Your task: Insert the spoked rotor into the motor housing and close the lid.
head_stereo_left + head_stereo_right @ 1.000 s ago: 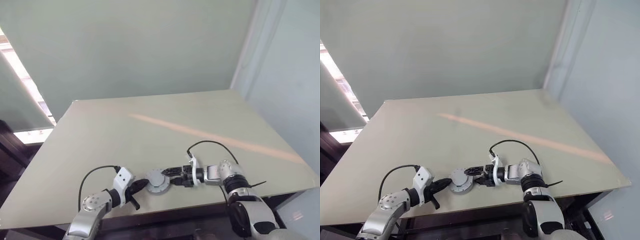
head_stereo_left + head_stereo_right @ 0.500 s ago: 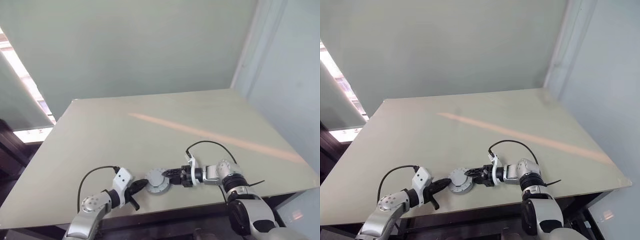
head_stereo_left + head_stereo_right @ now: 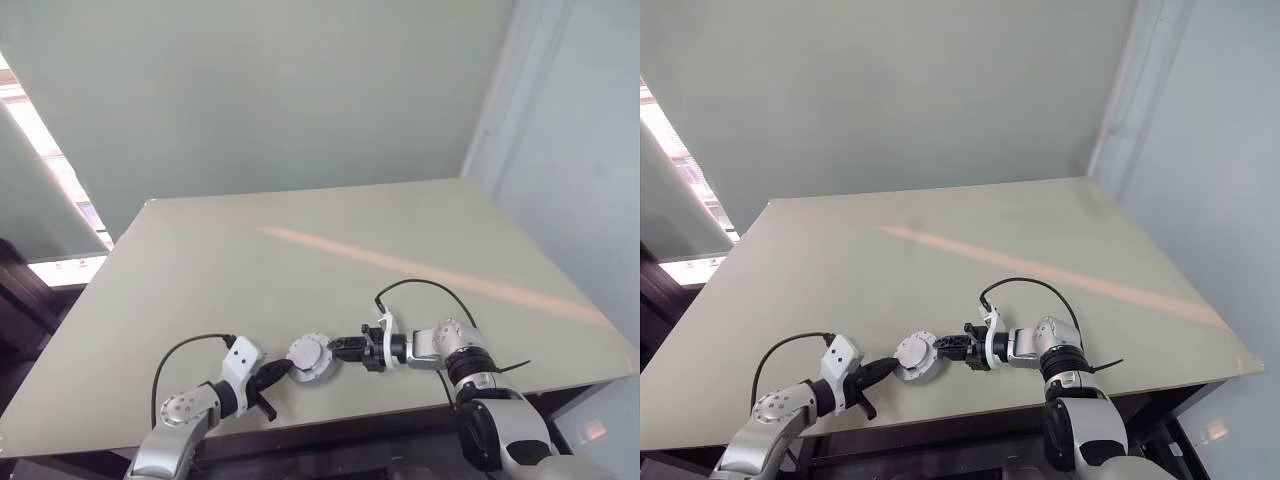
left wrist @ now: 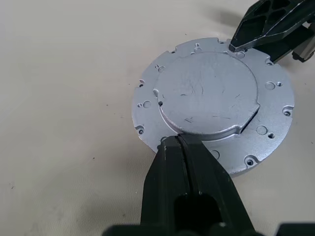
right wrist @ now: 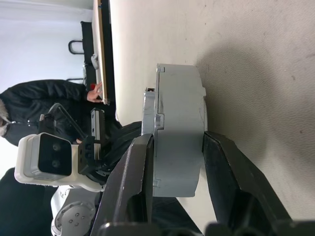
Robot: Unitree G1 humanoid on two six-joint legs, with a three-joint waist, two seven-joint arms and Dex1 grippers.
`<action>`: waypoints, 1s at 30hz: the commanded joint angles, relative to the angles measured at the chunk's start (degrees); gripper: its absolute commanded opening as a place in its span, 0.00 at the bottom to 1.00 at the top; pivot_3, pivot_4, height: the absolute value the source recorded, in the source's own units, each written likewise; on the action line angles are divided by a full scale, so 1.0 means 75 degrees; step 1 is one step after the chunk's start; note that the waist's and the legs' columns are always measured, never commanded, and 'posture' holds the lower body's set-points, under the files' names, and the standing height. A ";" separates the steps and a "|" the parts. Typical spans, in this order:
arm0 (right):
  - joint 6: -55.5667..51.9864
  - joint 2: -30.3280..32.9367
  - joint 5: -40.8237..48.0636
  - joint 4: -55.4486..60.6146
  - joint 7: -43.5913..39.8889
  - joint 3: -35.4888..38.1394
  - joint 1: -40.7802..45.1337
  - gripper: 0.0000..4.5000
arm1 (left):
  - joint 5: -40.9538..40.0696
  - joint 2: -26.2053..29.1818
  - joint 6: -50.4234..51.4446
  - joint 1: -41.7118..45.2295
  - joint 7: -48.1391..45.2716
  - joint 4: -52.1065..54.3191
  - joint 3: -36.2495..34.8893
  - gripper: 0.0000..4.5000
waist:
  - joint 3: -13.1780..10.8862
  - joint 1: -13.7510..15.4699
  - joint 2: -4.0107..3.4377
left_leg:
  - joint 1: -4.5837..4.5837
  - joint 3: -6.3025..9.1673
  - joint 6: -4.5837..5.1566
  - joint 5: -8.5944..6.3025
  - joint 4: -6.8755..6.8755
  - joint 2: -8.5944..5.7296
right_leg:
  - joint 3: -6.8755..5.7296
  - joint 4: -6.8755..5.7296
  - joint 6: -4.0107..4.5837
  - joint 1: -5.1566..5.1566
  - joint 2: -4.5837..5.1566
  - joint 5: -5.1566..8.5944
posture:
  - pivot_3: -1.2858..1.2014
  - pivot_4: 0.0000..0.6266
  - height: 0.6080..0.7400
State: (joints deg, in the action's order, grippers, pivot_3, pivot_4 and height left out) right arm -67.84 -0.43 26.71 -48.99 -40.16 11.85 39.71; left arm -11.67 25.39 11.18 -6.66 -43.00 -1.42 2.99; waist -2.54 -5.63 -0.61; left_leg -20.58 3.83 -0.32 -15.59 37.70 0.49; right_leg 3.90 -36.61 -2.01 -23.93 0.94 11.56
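We find the right gripper (image 5: pixel 174 194) clamped across the assembled motor housing (image 5: pixel 177 130), apparently edgewise; left gripper (image 4: pixel 183 147) shut, touching its rim.

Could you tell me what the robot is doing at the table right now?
It is working on a round silver metal motor assembly with a flanged, hole-dotted cap near the front edge of the pale table. The right gripper has its two black fingers on either side of the assembly's wall. The left gripper, fingers shut, touches the cap's rim from the opposite side. The lid appears already on; nothing copper shows.
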 commanded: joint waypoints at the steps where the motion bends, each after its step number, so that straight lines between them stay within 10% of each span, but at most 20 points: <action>1: -0.0083 -0.0102 0.0012 0.0154 0.0042 -0.0204 -0.0016 0.27 | 0.0075 -0.0085 0.0386 0.0013 -0.0057 -0.0049 0.0376 0.00 | 0.0000 0.0000 -0.0001 | 0.0000 0.0001 0.0000 0.0000 0.0002 0.0000 | -0.0001 0.0000 0.0000 0.0001 0.0000 0.0000 | 0.52 0.00 1.00; 15: -0.0025 -0.0103 0.0070 0.0106 0.0161 -0.0135 -0.0083 0.27 | -0.1870 -0.0252 0.2052 0.0108 0.0551 0.0006 -0.2058 0.99 | -0.0002 -0.0095 0.0009 | -0.0008 0.0001 0.0001 0.0000 -0.0009 0.0011 | 0.0000 -0.0008 0.0000 -0.0021 -0.0013 -0.0001 | 0.52 0.00 1.00; 30: -0.0134 -0.0587 0.1096 0.0319 0.0218 0.1043 -0.0405 0.27 | -0.5362 -0.1498 0.4934 -0.0101 0.2236 0.0954 -0.4155 1.00 | -0.0014 -0.0188 0.0064 | -0.0019 0.0005 0.0001 0.0000 -0.0011 0.0013 | -0.0004 -0.0008 -0.0001 -0.0031 -0.0015 -0.0001 | 0.52 0.00 1.00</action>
State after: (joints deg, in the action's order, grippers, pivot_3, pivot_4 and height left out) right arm -68.77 -3.39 30.98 -48.82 -38.06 17.46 35.68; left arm -48.86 14.68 47.75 -7.94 -27.36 2.84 -26.34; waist -2.65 -7.04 -0.14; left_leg -20.73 3.87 -0.31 -15.59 37.61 0.59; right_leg 3.88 -36.66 -2.02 -24.17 0.82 11.55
